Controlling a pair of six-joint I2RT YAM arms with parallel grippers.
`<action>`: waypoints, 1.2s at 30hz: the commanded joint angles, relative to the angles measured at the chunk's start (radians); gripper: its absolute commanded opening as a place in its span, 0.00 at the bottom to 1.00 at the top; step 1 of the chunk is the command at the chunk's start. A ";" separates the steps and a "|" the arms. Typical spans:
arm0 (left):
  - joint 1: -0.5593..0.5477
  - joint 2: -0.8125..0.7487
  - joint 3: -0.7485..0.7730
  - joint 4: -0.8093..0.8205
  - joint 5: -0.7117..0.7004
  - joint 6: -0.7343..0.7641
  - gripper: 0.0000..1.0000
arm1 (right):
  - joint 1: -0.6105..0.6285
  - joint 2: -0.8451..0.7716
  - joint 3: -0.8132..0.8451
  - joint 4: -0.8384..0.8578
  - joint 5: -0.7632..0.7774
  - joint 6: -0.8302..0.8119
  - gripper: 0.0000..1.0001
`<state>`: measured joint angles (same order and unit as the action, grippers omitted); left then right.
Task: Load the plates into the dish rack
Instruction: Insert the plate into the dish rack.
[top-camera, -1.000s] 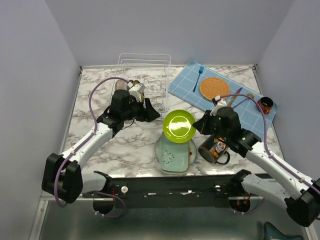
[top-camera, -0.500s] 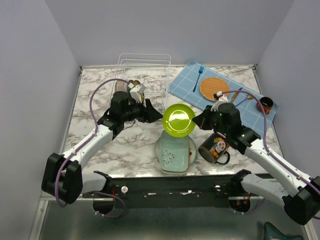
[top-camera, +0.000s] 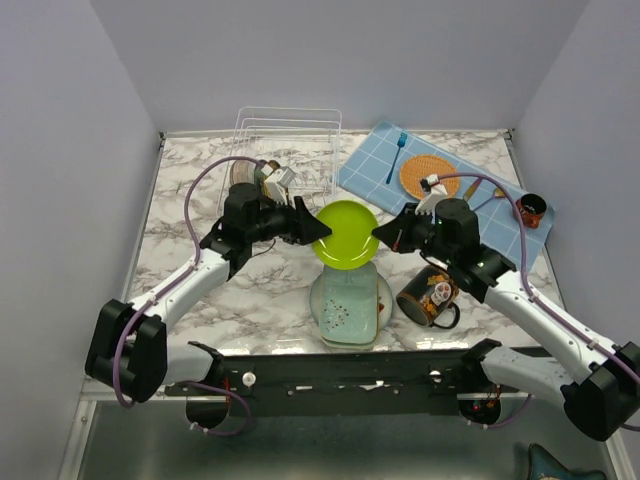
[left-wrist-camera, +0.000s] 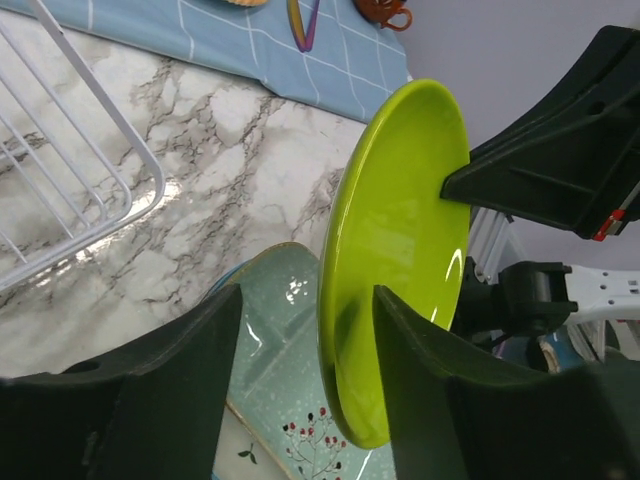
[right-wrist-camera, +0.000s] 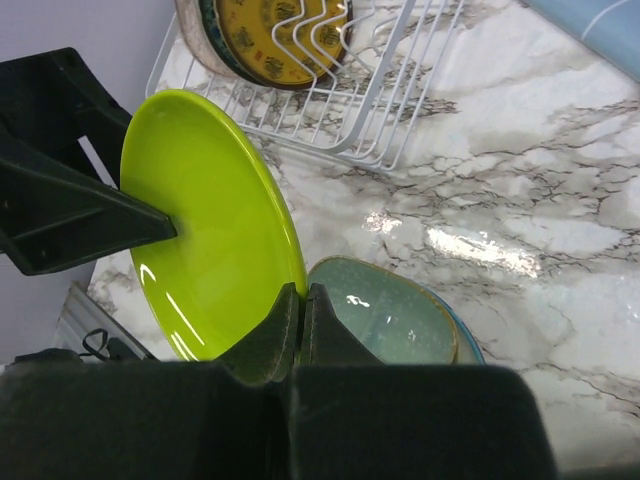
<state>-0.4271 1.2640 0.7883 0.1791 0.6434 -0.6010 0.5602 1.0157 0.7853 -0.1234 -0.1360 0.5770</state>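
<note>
Left wrist view: yellow-green plate (left-wrist-camera: 400, 250) on edge mid-frame, its rim between my half-open left gripper (left-wrist-camera: 305, 310). Right gripper (right-wrist-camera: 303, 300) pinches the opposite rim. I should clamp squarely before the right lets go. Dish rack (left-wrist-camera: 150, 175) sits upper left.

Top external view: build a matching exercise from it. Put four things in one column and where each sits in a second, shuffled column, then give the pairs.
1. lime-yellow round plate
2. mint-green rounded-square plate
3. orange woven round mat
4. black decorated mug

A. on the blue checked cloth
B. directly on the marble table
C. in the air, pinched by the right gripper
D. on top of other plates

Pairs: 1-C, 2-D, 3-A, 4-B
</note>
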 joint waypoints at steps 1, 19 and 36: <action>-0.021 0.023 -0.015 0.086 0.061 -0.039 0.55 | -0.010 0.021 0.034 0.093 -0.088 0.034 0.01; -0.032 0.029 0.046 -0.005 0.030 0.027 0.00 | -0.011 -0.074 0.048 -0.077 0.241 -0.017 0.82; 0.053 0.158 0.558 -0.404 -0.488 0.189 0.00 | -0.011 -0.439 -0.061 -0.182 0.446 -0.046 0.90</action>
<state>-0.4034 1.3869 1.1603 -0.0338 0.4721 -0.5148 0.5488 0.5781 0.7502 -0.2131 0.2607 0.5301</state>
